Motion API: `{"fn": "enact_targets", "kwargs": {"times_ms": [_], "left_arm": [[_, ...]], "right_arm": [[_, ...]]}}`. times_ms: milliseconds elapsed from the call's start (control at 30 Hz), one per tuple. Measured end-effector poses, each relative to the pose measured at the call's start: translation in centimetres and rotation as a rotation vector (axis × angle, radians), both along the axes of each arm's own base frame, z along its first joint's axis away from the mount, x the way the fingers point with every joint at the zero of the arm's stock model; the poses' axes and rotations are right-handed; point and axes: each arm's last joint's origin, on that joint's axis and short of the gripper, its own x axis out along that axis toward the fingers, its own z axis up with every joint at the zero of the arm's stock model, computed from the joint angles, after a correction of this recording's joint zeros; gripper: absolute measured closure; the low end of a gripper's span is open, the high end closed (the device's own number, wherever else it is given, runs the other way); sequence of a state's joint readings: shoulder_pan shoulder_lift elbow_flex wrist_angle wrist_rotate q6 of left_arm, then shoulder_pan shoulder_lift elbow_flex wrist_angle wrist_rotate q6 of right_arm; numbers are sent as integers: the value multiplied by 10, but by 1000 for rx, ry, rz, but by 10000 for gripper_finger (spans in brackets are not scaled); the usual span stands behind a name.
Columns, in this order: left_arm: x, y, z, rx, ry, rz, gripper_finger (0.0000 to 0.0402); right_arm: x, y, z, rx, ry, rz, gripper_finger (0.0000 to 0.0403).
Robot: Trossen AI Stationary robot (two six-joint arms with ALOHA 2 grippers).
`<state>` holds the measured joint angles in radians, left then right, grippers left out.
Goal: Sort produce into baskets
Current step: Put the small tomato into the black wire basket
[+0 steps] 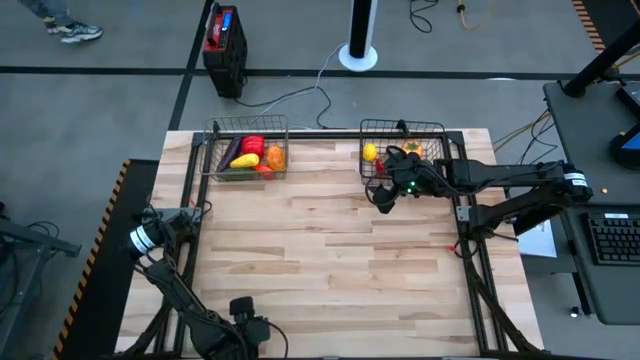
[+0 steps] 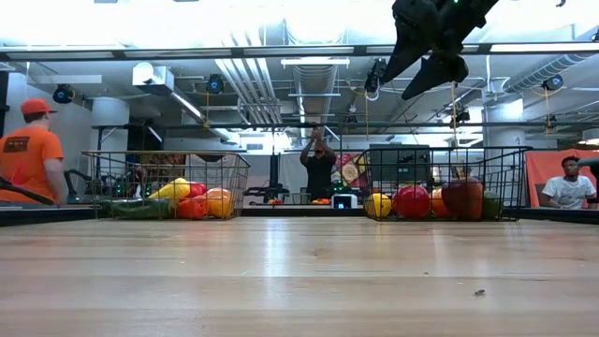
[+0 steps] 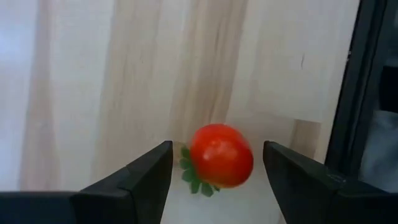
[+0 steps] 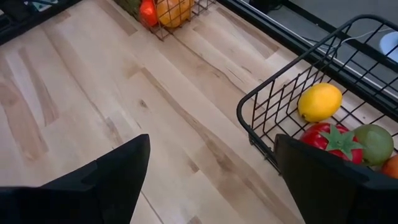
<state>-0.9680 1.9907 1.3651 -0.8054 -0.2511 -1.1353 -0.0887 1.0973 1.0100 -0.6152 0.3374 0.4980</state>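
Your left arm sits low at the near-left corner of the pale wood-plank bench [image 1: 330, 250]. Its left pincer [image 3: 214, 171] has its fingers spread, and a glossy red toy tomato with a green leafy cap [image 3: 221, 155] sits between them; neither finger shows as touching it. You cannot tell from this view whether the tomato rests on the bench.

At the far-left you have the left dark wire-mesh basket [image 1: 213, 150], rectangular with low sides, standing on the bench. It holds a yellow piece [image 1: 245, 160], a red piece [image 1: 253, 145], an orange piece [image 1: 275, 157] and a dark purple piece [image 1: 230, 152], all packed close together. The middle of the bench is bare planks.

Far-right, the right dark wire-mesh basket [image 4: 273, 106] holds a yellow toy lemon [image 4: 319, 102] near its corner, a red toy tomato with a green star cap [image 4: 326, 142] just beside it, and a green round piece [image 4: 375, 144] touching that tomato. An orange piece shows at the edge, too cropped to name.

Your right arm reaches in from the right side. Its right pincer [image 1: 385, 195] hangs above the near-left corner of that basket, fingers spread wide, pinching nothing. From bench level it is well above the basket rim.

A person in an orange shirt [image 2: 23, 154] stands beyond the bench at left.
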Motion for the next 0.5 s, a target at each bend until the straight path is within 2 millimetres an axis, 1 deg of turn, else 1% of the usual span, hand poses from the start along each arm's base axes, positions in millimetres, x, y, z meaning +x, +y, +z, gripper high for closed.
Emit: {"fn": "enact_targets", "kwargs": {"times_ms": [167,333,400,500], "left_arm": [[0,0,-7,-23,-16,-2,168],[-1,2,-13,-41,-28,4,171],[-2,2,-15,-44,-30,10,176],[-2,3,-16,-42,-29,7,193]], "right_arm": [[0,0,0,4,-2,-5,64],[0,0,0,4,-2,-5,71],[0,0,0,4,-2,-5,74],[0,0,0,4,-2,-5,76]]}}
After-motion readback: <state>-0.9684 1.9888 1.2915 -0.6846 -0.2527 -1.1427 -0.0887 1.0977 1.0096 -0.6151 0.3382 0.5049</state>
